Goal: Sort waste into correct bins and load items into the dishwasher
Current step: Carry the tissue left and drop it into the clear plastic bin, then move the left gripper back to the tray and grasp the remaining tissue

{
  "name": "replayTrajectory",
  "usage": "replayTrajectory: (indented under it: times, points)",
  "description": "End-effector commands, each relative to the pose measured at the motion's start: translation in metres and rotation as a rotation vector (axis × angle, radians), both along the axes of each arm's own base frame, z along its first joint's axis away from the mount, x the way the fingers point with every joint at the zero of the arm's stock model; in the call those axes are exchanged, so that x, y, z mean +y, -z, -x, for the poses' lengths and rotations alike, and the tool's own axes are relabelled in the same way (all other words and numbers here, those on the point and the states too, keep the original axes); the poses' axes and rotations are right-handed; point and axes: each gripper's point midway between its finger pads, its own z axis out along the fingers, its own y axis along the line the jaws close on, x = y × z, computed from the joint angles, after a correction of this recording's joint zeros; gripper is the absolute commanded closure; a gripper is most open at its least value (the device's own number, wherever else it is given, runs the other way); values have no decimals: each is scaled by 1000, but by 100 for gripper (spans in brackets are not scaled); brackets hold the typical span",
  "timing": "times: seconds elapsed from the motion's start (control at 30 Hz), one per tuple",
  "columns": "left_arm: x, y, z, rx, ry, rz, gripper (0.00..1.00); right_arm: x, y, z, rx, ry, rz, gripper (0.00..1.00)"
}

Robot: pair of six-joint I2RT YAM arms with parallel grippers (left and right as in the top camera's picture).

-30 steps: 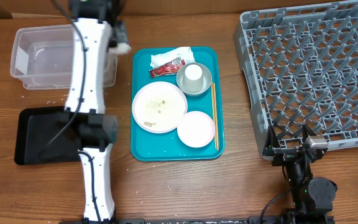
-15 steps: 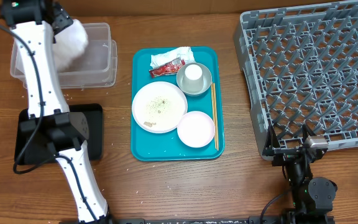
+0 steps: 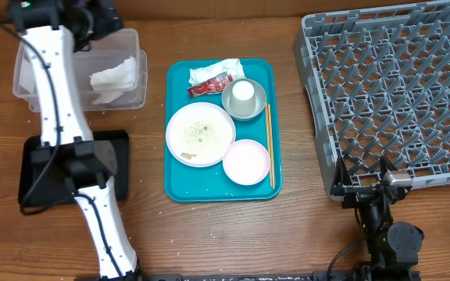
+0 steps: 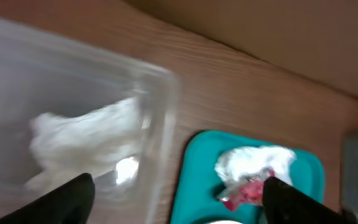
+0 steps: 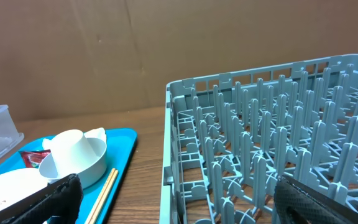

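Since half a second ago the crumpled napkin has left the left gripper and now lies loose inside the clear tub, toward its right end; the left arm has swung a little right, and its fingers stand wide apart above the tub's far right corner with nothing between them.

At the table's right, the grey dish rack holds nothing on its pegs. The right gripper reaches over its near-left corner, spread wide and holding nothing. The teal tray lies between tub and rack; the black tray lies in front of the tub, partly under the left arm.

On the teal tray, the large white plate sits at the left with rice grains scattered on it; the smaller plate touches its near-right edge. The bowl stands behind them with the white cup inside it. The chopsticks lie along the tray's right edge. A second white napkin lies at the far edge, with the red packet just in front of it.
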Motion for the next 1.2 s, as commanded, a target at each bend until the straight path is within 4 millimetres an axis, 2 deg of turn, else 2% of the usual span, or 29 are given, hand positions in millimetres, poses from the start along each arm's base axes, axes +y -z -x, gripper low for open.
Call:
replayTrajectory:
  times: [0.0, 0.13, 0.2, 0.3, 0.5, 0.73, 0.9, 1.17]
  points:
    - [-62, -1, -3, -36, 189, 9, 14, 0, 2, 0, -3, 2, 1, 0]
    - [-108, 14, -10, -44, 259, -25, 15, 0, 2, 0, -3, 2, 1, 0]
    - [-122, 26, -13, -34, 269, -66, 14, 0, 2, 0, -3, 2, 1, 0]
    - [-137, 49, -14, -3, 246, -132, 15, 0, 2, 0, -3, 2, 1, 0]
    - [-164, 95, -12, 50, 255, -153, 15, 0, 2, 0, -3, 2, 1, 0]
    - [-159, 136, -9, 110, 163, -172, 18, 0, 2, 0, -3, 2, 1, 0]
    - [-148, 154, -5, 141, 138, -222, 20, 0, 2, 0, -3, 2, 1, 0]
    - [-148, 182, -2, 166, 97, -202, 22, 0, 2, 0, -3, 2, 1, 0]
